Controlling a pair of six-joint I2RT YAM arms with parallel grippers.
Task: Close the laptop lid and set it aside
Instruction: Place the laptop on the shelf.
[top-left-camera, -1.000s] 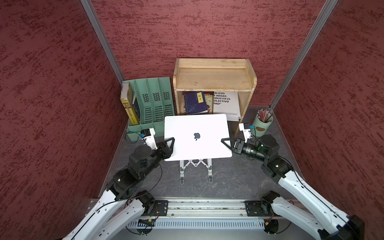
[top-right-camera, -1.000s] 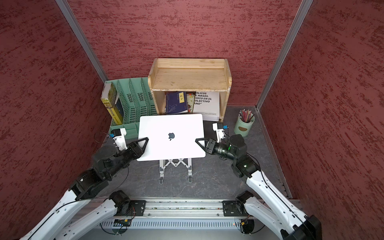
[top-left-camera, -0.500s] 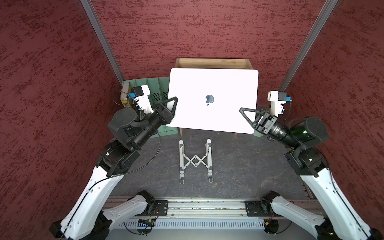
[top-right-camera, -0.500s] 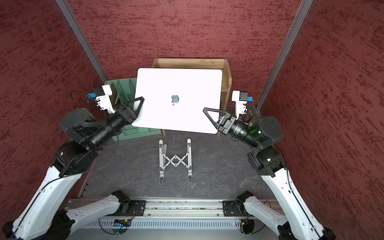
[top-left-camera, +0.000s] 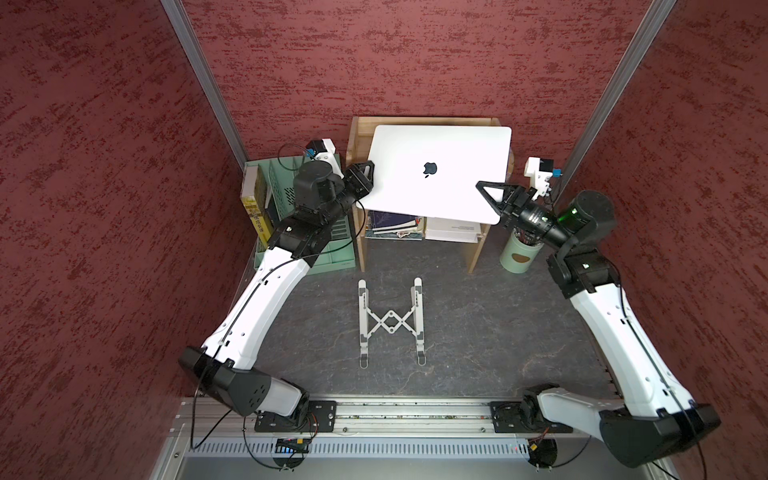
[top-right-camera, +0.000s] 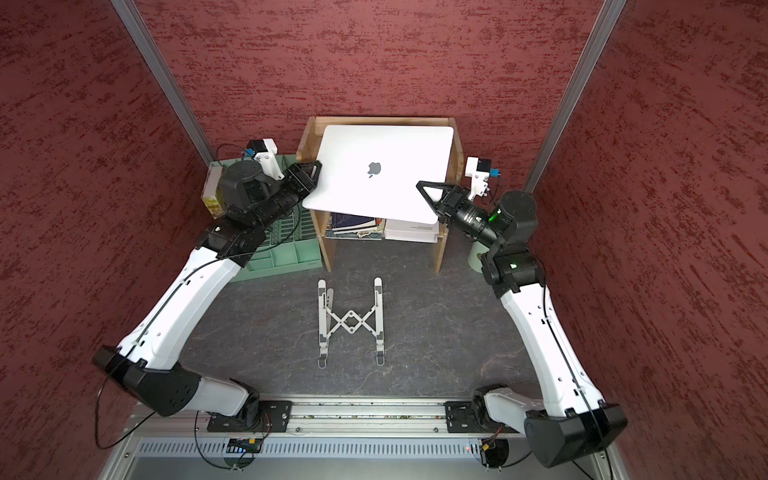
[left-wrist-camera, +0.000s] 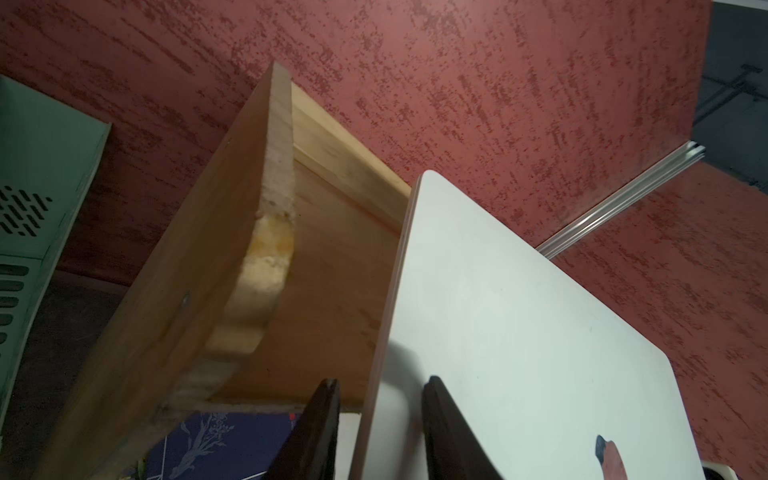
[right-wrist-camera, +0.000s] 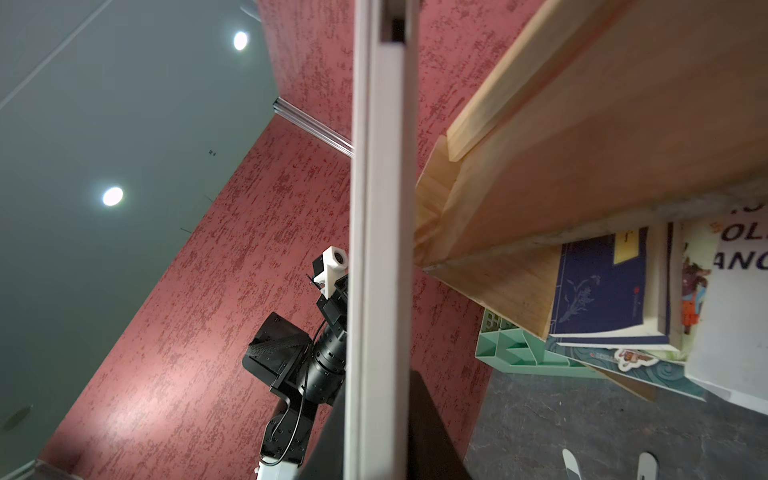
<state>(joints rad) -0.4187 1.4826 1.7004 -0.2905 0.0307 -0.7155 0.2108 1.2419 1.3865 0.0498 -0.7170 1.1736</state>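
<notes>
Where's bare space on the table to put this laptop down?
Bare dark tabletop lies on both sides of the folding stand, and between it and the front rail. The back row is crowded: green organizer, wooden shelf, pencil cup.

Both arms reached forward and upward, elbows bent. The left gripper (top-left-camera: 367, 172) and right gripper (top-left-camera: 484, 189) pointed inward, jaws clamped tight.

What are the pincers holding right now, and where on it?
The laptop, closed: left pincer clamps its left edge, right pincer its right edge.
</notes>
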